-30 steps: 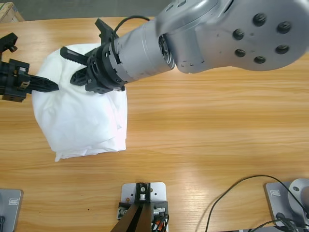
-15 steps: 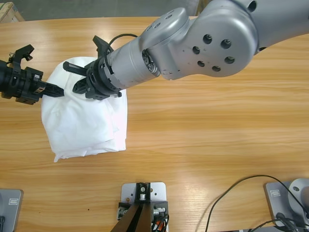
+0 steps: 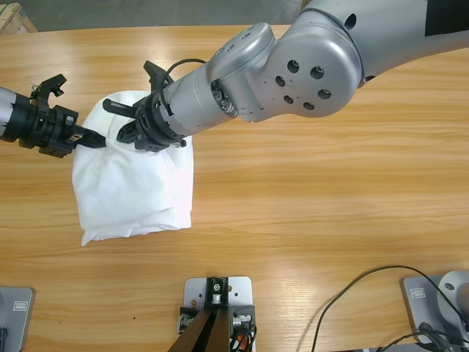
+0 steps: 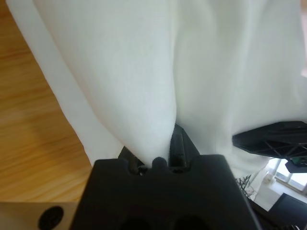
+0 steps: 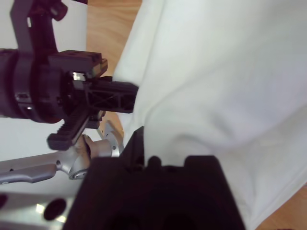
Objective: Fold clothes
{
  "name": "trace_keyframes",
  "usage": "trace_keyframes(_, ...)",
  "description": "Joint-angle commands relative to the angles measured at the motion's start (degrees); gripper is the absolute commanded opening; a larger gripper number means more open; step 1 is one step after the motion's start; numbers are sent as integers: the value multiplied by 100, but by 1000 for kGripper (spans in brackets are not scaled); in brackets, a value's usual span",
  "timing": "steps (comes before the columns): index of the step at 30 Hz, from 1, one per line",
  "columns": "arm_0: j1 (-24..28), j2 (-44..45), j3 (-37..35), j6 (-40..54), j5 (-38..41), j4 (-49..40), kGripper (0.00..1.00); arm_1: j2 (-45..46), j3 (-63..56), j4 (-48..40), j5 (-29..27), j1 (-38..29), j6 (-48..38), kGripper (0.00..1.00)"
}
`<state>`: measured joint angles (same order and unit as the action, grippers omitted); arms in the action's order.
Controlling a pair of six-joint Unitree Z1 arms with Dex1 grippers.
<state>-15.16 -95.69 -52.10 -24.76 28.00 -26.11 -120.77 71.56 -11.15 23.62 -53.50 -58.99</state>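
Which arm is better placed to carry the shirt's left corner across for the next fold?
Probably left. The left claw is at the shirt's upper left corner, with cloth pinched in it in its wrist view. The right claw sits nearer the top middle.

Soft matt white cotton T-shirt [image 3: 135, 183], smooth varnished wooden table [image 3: 308, 198], matt black plastic tools, satin silver arm casing [image 3: 308, 66]

Bright, even light; soft glare on the long wooden table [image 3: 308, 213]. The white cloth [image 4: 144, 72] close by the jaws looks blurry.
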Motion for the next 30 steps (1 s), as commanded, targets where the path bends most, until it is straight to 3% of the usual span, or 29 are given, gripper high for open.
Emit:
trace_keyframes(1,58,-561,-4,-3,-207,167,762,-324,2,66,-234,77,131,1000)
trace_keyframes(2,57,-538,10,1,-258,167,960,-328,-2,61,-226,77,117,1000)
trace_keyframes(3,57,-510,22,6,-298,167,997,-321,-4,61,-232,77,79,1000)
trace_keyframes(9,57,-176,145,-21,-597,153,1000,-26,-137,247,-669,77,147,1000)
trace_keyframes(14,57,488,156,145,-964,27,1000,815,-227,1335,-2035,68,989,1000)
trace_keyframes(19,25,1269,12,639,-1207,-139,1000,1500,-221,2124,-2527,68,1756,1000)
trace_keyframes(21,-258,1427,-294,1127,-1179,-193,998,1643,-221,2397,-2526,68,1951,1000)
trace_keyframes(27,-1956,843,-1333,3669,-1102,-1199,989,1940,-448,3103,-2459,70,2251,1000)
trace_keyframes(30,-2311,286,-1381,4664,-1457,-1791,988,2202,-719,3144,-2450,98,2262,1000)
